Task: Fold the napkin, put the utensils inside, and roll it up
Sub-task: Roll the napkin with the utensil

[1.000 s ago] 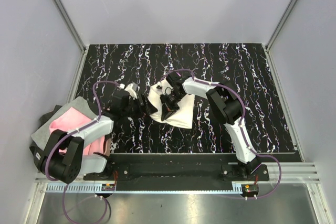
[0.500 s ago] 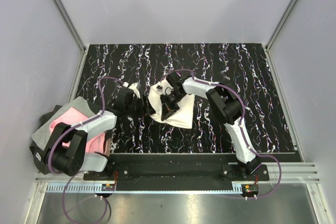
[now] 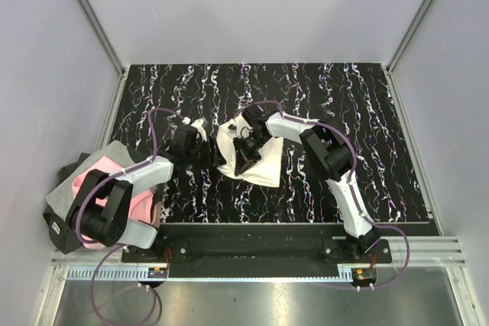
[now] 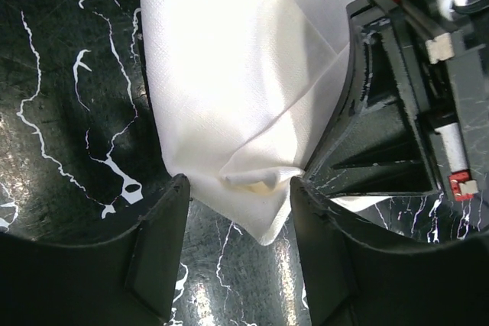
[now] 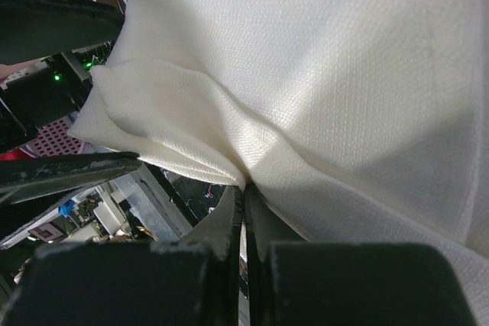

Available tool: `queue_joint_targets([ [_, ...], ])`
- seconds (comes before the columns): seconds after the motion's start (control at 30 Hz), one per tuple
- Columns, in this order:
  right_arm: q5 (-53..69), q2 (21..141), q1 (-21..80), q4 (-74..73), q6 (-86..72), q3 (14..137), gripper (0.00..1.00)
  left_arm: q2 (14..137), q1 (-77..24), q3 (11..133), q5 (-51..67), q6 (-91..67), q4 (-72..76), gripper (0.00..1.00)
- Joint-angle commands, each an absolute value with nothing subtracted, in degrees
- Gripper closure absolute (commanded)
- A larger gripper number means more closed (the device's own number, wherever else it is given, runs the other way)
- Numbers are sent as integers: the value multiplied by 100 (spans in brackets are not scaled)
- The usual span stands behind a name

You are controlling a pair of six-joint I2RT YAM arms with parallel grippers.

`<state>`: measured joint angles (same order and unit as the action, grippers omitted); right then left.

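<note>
The cream napkin [image 3: 260, 159] lies bunched and partly folded on the black marbled table, mid-left. My right gripper [image 3: 243, 159] is shut on a fold of it; in the right wrist view the jaws [image 5: 244, 188] pinch the cloth [image 5: 321, 74] tight. My left gripper [image 3: 209, 150] is open at the napkin's left corner. In the left wrist view its fingers [image 4: 157, 250] stand on either side of the folded corner [image 4: 248, 181], with the right gripper's black body [image 4: 397, 112] just beyond. The fork and the copper-brown utensil are out of view.
A pink and grey cloth [image 3: 95, 181] lies bunched at the table's left edge, under the left arm. Grey walls and metal posts [image 3: 92, 20] close in the table on three sides. The rail with the arm bases [image 3: 252, 246] runs along the near edge.
My left gripper has moved down a little at the napkin's corner. The right gripper and the napkin have stayed put.
</note>
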<state>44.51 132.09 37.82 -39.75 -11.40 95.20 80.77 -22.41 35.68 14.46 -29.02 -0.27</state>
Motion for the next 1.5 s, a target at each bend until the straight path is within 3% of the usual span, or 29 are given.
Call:
queue_joint_targets([
  [0.0,4456,13307,3762,-4087,-1160,9580,100,8244,-2259,3771,1415,-2804,202,45],
  [0.07,4465,13315,3770,-4104,-1169,9571,100,8305,-2259,3788,1406,-2812,220,47],
  [0.3,4465,13289,3771,-4104,-1169,9580,100,8376,-2259,3867,1310,-2892,97,69],
  [0.57,4360,13043,3771,-4219,-1037,9650,100,8560,-2259,4095,1213,-2909,-386,99],
  [0.7,4202,12728,3762,-4307,-967,9642,96,8578,-2250,4236,1187,-2892,-641,100],
  [0.8,4026,12429,3771,-4316,-932,9607,82,8587,-2189,4315,1318,-2900,-808,100],
  [0.97,3657,11761,3771,-4263,-651,9379,47,8640,-2040,4350,1581,-2892,-896,100],
  [1.07,3350,11137,3797,-3851,-335,8843,34,8692,-1969,4412,1731,-2865,-975,100],
  [1.3,1619,9775,4411,-2201,527,7026,28,8763,-1714,4517,2100,-2839,-1099,100],
  [1.47,319,9659,5167,-1540,738,6636,28,8824,-1626,4561,2206,-2821,-1151,100],
])
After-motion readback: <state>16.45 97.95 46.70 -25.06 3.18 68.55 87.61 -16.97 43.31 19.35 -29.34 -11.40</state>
